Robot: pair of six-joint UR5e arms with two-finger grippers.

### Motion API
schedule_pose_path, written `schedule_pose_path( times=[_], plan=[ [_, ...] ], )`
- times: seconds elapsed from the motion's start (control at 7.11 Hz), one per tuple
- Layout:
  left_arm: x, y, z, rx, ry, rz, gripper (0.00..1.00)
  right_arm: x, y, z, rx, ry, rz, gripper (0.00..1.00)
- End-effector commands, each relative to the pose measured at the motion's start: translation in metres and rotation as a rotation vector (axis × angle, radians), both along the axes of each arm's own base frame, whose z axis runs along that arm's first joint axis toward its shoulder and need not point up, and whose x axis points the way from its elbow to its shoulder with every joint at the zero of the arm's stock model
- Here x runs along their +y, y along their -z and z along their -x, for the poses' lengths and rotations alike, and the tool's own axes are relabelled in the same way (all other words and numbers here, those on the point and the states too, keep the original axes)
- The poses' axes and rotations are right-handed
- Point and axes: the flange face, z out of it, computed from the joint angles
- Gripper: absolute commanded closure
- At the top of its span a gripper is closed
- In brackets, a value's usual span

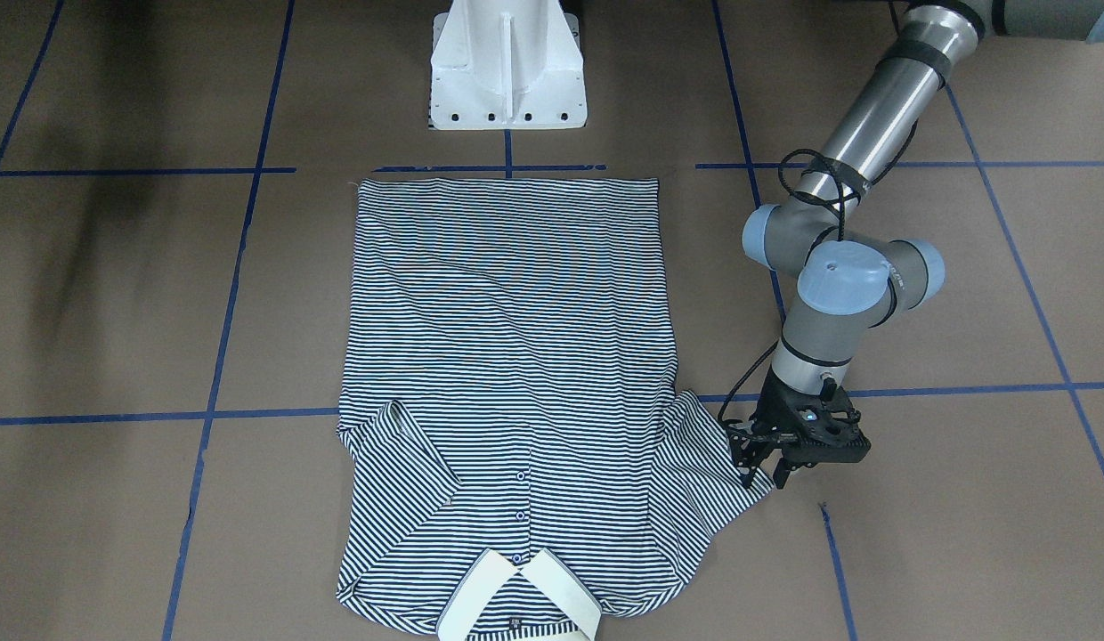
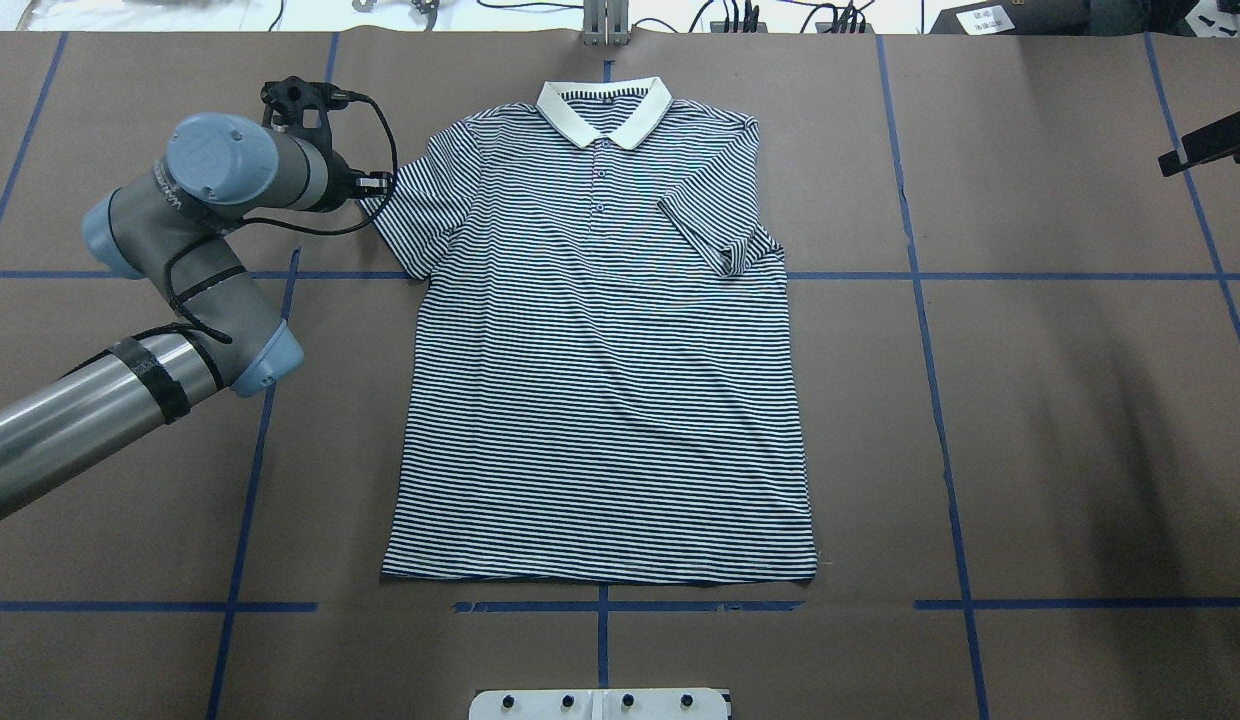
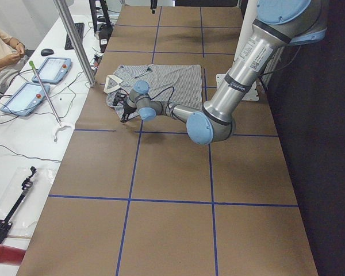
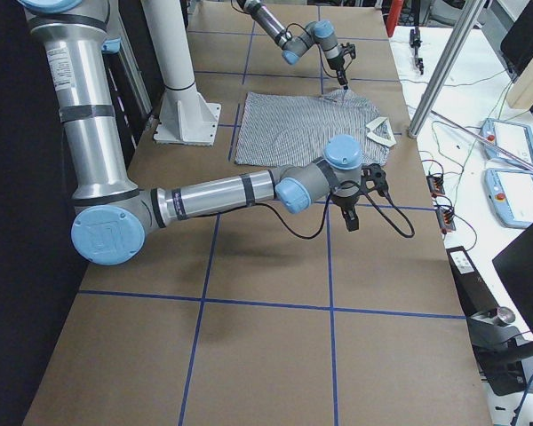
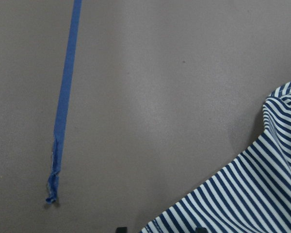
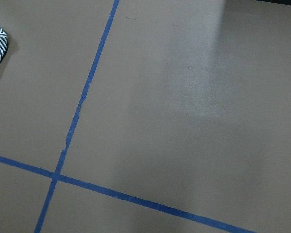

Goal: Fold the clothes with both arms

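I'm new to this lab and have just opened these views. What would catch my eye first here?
A navy-and-white striped polo shirt with a cream collar lies flat in the middle of the brown table with blue tape lines, with one sleeve folded in over its chest. The silver-grey left arm has its black claw open at the edge of the other, spread sleeve.

front: we face the base [image 1: 507,80], steep down | overhead: we look from behind it | sides: from table [image 3: 172,167] ends, far | wrists: close on table | shared: shirt [image 2: 600,350] in all six
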Motion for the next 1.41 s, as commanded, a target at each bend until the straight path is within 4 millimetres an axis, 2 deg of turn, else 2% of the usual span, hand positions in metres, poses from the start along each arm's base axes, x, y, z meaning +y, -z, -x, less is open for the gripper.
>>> schedule_pose_path(
  times=[0.0,0.42,0.56,0.7,0.84,1.27],
  plan=[
    [0.0013,0.0003,-0.0020,0.000,-0.003,0.000,0.54,0.0010,-0.0019,-0.0002,0.001,0.000,0.003,0.00],
    [0.0027,0.0003,-0.0040,0.000,-0.006,0.000,0.54,0.0016,-0.0028,0.0005,0.001,0.001,0.005,0.00],
    [0.0029,-0.0009,-0.0037,-0.001,-0.006,0.001,0.57,0.0015,-0.0028,-0.0003,0.001,0.000,0.005,0.00],
    [0.0027,0.0002,-0.0040,0.000,-0.006,0.000,0.72,0.0016,-0.0028,0.0005,0.001,0.001,0.005,0.00],
    [0.0034,0.0005,-0.0050,0.001,-0.008,-0.001,0.98,0.0015,-0.0028,-0.0003,0.001,0.000,0.005,0.00],
    [0.0054,0.0057,-0.0063,0.005,-0.012,-0.009,1.00,0.0010,-0.0020,-0.0002,0.001,0.000,0.003,0.00]
  ],
)
